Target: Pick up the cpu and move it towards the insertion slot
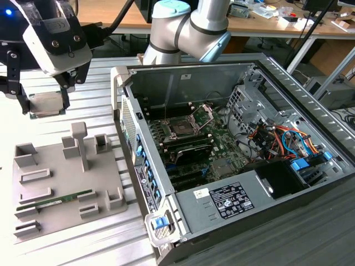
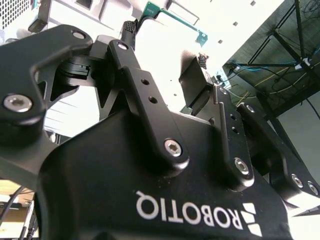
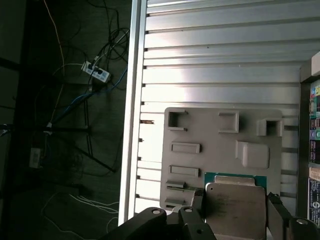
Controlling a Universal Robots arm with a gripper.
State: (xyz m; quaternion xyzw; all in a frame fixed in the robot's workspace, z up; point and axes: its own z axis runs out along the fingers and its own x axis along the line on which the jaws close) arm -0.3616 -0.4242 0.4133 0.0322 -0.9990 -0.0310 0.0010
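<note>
The cpu (image 1: pixel 45 103), a flat square chip with a silvery lid, hangs in the air at the exterior view's left, and my gripper (image 1: pixel 45 106) is shut on its two opposite edges. It hangs above the aluminium table behind the grey fixture plate (image 1: pixel 55 166). In the first wrist view the cpu (image 3: pixel 234 202) shows a green rim, with a dark finger (image 3: pixel 274 207) at its side. The second wrist view catches the green edge of the cpu (image 2: pixel 172 15) between the black fingers (image 2: pixel 131 30). The insertion slot (image 1: pixel 182 127) lies inside the open computer case, its metal bracket (image 1: pixel 206 113) hinged up, well to the right of the cpu.
The grey fixture plate carries raised holders, an upright post (image 1: pixel 79 141) and a long green memory stick (image 1: pixel 58 199). The case's near wall (image 1: pixel 130 119) stands between the cpu and the slot. Cables (image 1: pixel 277 138) and a drive cage fill the case's right side. The table's edge (image 3: pixel 134 115) borders a drop to the floor.
</note>
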